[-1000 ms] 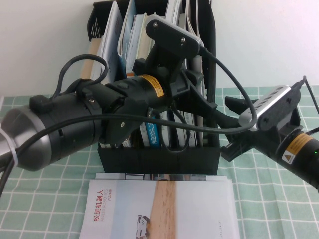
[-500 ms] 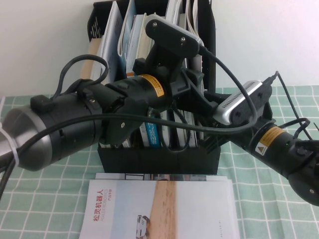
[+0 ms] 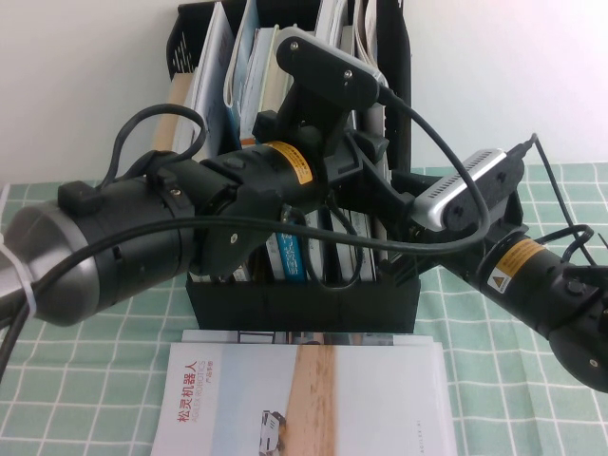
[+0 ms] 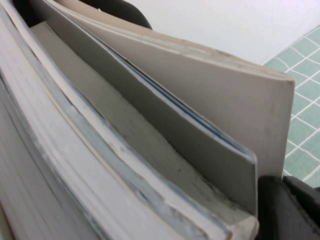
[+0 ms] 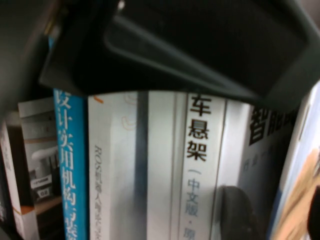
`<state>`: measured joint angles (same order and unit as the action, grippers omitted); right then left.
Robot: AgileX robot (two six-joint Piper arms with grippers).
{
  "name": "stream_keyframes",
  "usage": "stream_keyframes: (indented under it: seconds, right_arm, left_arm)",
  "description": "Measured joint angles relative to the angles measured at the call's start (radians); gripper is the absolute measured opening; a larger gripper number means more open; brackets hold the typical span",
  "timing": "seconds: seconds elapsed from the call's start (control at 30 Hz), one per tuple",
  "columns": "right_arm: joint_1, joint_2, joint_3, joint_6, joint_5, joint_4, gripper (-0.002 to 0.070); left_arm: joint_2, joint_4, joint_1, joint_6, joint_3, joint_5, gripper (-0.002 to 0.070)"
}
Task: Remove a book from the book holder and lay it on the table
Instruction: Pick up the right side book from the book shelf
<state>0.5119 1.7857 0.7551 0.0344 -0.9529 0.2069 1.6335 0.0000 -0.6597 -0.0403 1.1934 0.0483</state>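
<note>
High view: the black book holder stands at 12 o'clock of the table, upright, its tall slotted dividers rising against the white wall. Slots are packed with upright volumes: white-spined books and a blue-spined book show behind the low front wall. More pale covers fan out at the rack's top.

One book already lies flat on the mint-green checked cloth at 6 o'clock, just in front of the holder's front wall: white cover, red Chinese title at its 9 o'clock side, tan wood-coloured band down the middle, small white car.

Left gripper: the arm comes in from 9 o'clock and crosses in front of the rack, its fingers among the books at the rack's 3 o'clock side. Left wrist view shows curved page edges and a grey cover very close. Jaw state: cannot tell.

Right gripper: the arm reaches in from 4 o'clock, its tip at the holder's 3 o'clock edge, just beside the left gripper. Right wrist view faces spines with Chinese text, among them a blue spine and a white spine. Jaw state: cannot tell; nothing is seen in its grasp.
</note>
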Motion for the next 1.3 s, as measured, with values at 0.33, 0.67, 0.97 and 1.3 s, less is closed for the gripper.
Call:
stream_keyframes:
  seconds: [0.33, 0.67, 0.97, 1.3]
  right_arm:
    - [0.001, 0.0, -0.006, 0.041, 0.011, -0.056, 0.0278]
    - [0.001, 0.0, 0.015, 0.116, 0.013, -0.105, 0.0233]
    - [0.001, 0.059, 0.043, 0.107, 0.02, -0.106, 0.0211]
    - [0.002, 0.08, 0.025, 0.071, 0.003, -0.128, 0.0014]
  left_arm:
    - [0.0, 0.0, 0.0, 0.004, 0.0, 0.0, -0.0003]
    - [0.0, 0.0, 0.0, 0.017, 0.0, 0.004, -0.0003]
    - [0.001, 0.0, 0.003, 0.027, 0.0, 0.01, -0.0003]
    - [0.002, 0.0, 0.003, 0.027, 0.0, 0.01, -0.0003]
